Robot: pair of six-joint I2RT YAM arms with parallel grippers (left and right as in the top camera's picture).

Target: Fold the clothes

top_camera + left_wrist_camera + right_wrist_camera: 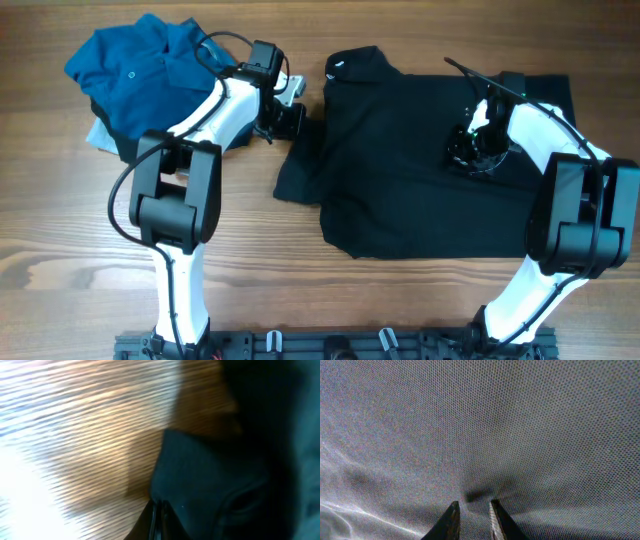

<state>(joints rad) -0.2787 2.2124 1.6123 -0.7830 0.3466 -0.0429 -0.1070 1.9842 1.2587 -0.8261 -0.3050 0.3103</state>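
Note:
The large black shirt (400, 170) lies spread flat over the middle and right of the table, collar at the top left. My left gripper (285, 118) is at its left sleeve edge. In the blurred left wrist view its fingers (157, 521) are pressed together on the black cloth (210, 480). My right gripper (470, 150) is down on the shirt's upper right part. In the right wrist view its fingers (472, 512) stand close together with a small gap between them, over the black mesh (480, 435).
A teal-blue polo (140, 65) lies crumpled at the back left on top of a light-blue garment (103, 135) and a dark one. Bare wooden table (80, 250) surrounds the clothes.

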